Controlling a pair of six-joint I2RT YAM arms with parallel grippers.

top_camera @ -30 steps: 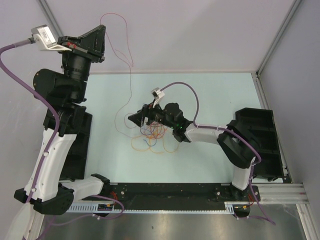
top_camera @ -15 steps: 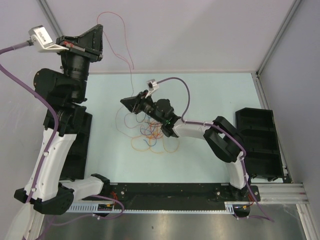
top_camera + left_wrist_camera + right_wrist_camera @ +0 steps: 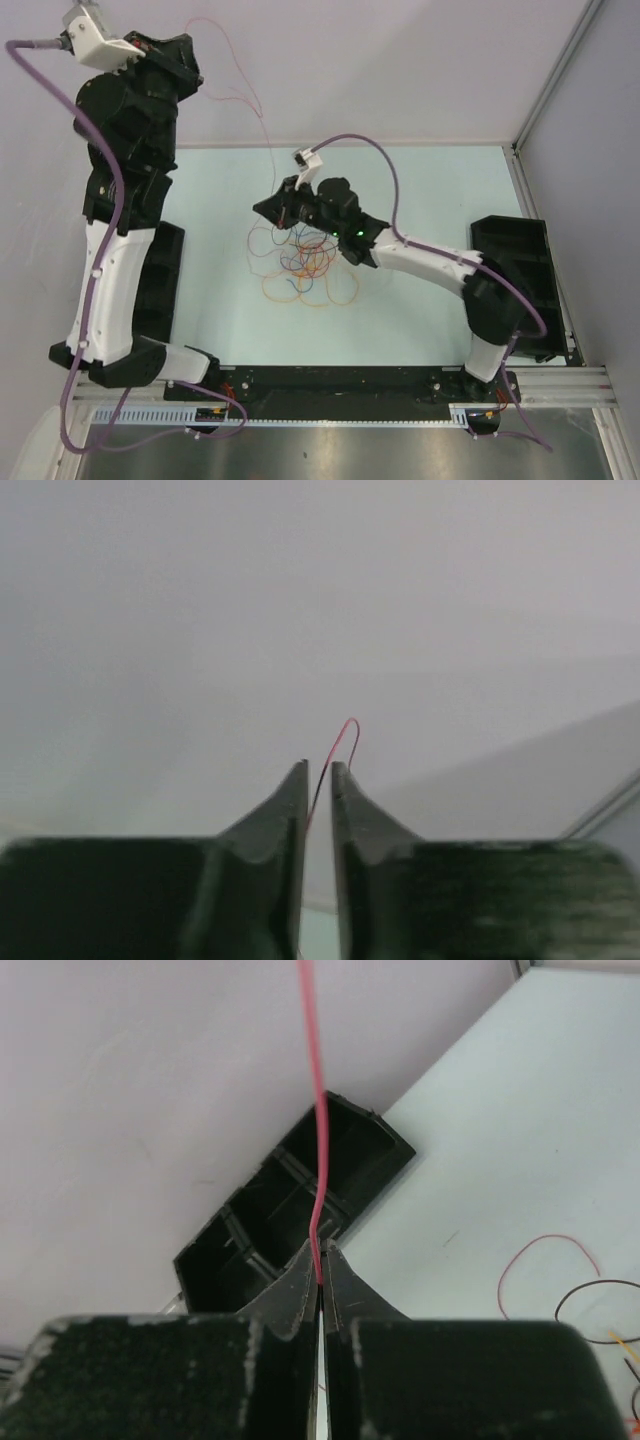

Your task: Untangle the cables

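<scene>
Now the right gripper (image 3: 320, 1278) pinches the red cable (image 3: 312, 1080); the left gripper (image 3: 319, 770) — barely parted — grip unclear. Tugging could tighten the central tangle (image 3: 300, 262).

The left arm stands tall at the desk's (image 3: 430, 190) far left corner, its left end effector (image 3: 188, 48) up against the back wall. A red cable (image 3: 269, 160) arcs from there down to the right end effector (image 3: 266, 208), which hangs well above mid-desk. Just beside it the other cables (image 3: 305, 265) lie in a loose tangle of orange, blue and red loops. A black tray (image 3: 165, 300) sits along the left edge.
</scene>
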